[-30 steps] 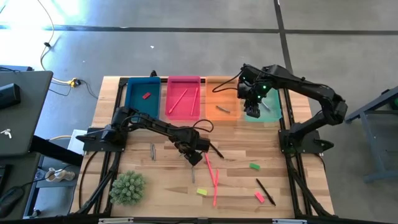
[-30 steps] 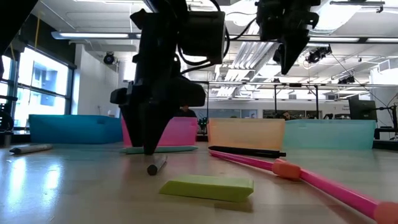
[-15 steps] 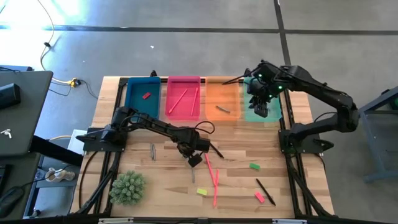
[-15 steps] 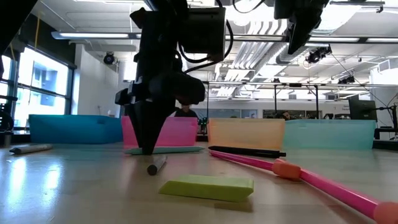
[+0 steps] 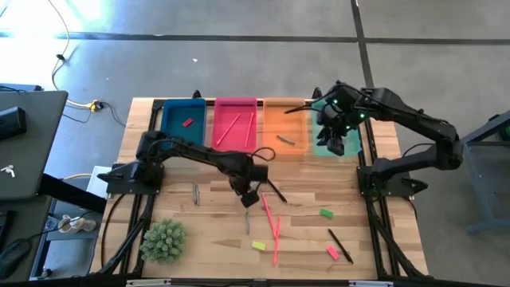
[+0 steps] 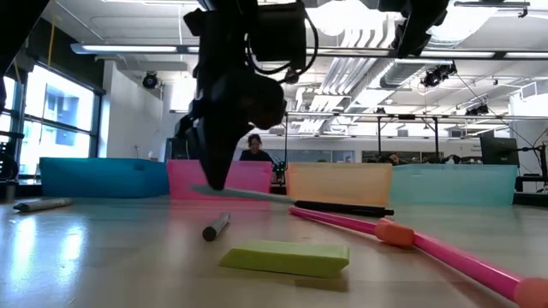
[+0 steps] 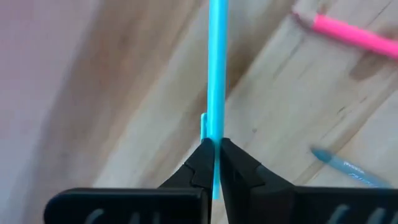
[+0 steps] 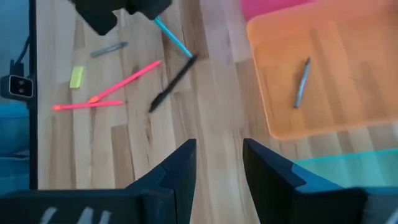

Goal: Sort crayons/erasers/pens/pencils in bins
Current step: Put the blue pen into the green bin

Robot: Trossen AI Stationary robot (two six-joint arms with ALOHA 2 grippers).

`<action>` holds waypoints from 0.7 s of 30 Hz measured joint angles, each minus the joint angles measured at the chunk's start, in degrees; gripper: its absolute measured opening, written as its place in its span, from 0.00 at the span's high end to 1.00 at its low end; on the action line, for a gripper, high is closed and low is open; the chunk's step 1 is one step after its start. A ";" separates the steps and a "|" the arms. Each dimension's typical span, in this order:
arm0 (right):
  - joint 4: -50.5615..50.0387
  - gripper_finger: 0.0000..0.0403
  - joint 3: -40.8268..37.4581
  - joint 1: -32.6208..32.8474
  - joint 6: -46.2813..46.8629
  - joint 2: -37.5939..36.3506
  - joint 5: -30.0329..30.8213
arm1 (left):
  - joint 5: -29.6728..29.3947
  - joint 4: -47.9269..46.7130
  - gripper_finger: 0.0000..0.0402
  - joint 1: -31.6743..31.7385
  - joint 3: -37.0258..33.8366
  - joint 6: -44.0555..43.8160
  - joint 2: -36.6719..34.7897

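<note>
High view: left tool [image 5: 249, 194] sits mid-worktop [image 5: 207, 239], just in front of the pink bin [image 5: 236, 125], pinched on a thin blue stick [image 5: 260, 185]. Right tool [image 5: 335, 137] hangs over the teal-green bin [image 5: 347, 146], fingers spread, holding nothing. Blue bin [image 5: 181, 119] has a red eraser [image 5: 188, 123]; the pink bin has pink-red sticks; orange bin [image 5: 285, 127] has one grey crayon [image 5: 286, 139]. Loose, going away from the pink bin: a dark pen [image 5: 276, 193], long pink sticks [image 5: 271, 223], a green eraser [image 5: 326, 213], another dark pen [image 5: 340, 245], a red eraser [image 5: 332, 252], a yellow eraser [image 5: 258, 246], grey stubs [image 5: 196, 194]. A spiky green plant ball [image 5: 164, 240] is well clear of the pink bin, off the work path.

Low view: the stick hangs tilted off the worktop in front of the pink bin; my read is it is gripped near one end so the rest can swing over a bin wall. A person shows behind the pink bin, apart from the arms.

Left wrist view: fingers [image 7: 198, 167] pressed together on the stick; another blue pen [image 7: 345, 168] lies below.

Right wrist view: fingers apart, orange bin and crayon ahead. Main obstruction risk, I judge: the stick clipping the pink bin's wall.
</note>
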 joint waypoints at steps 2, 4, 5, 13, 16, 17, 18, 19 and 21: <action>0.32 0.69 0.00 0.84 -0.02 0.00 0.02 | 0.59 0.92 1.00 0.88 0.07 1.12 -1.00; 0.66 0.69 0.00 1.47 0.20 0.00 0.00 | 1.13 0.73 1.00 1.62 0.07 2.01 -1.91; 0.78 0.69 0.00 1.70 0.58 0.00 0.00 | 1.85 0.71 1.00 1.91 0.07 2.40 -2.28; 1.11 0.69 0.00 2.27 2.74 0.02 0.17 | 6.62 -1.33 1.00 2.31 0.17 4.84 -3.21; 1.11 0.69 0.00 2.27 2.74 0.02 0.17 | 6.51 -1.07 1.00 2.11 0.17 4.32 -3.21; 1.11 0.69 0.00 2.27 2.74 0.02 0.20 | 5.95 -1.06 1.00 1.98 0.17 3.44 -3.21; 1.11 0.69 0.00 2.27 2.74 0.02 0.20 | 4.75 -1.03 1.00 1.84 0.17 2.53 -3.21; 1.11 0.69 0.00 2.27 2.74 0.02 0.20 | 3.01 -1.04 0.99 1.66 0.17 1.60 -3.21; 1.11 0.69 0.00 2.27 2.74 0.02 0.20 | 0.75 -1.05 0.97 1.30 0.17 0.95 -3.21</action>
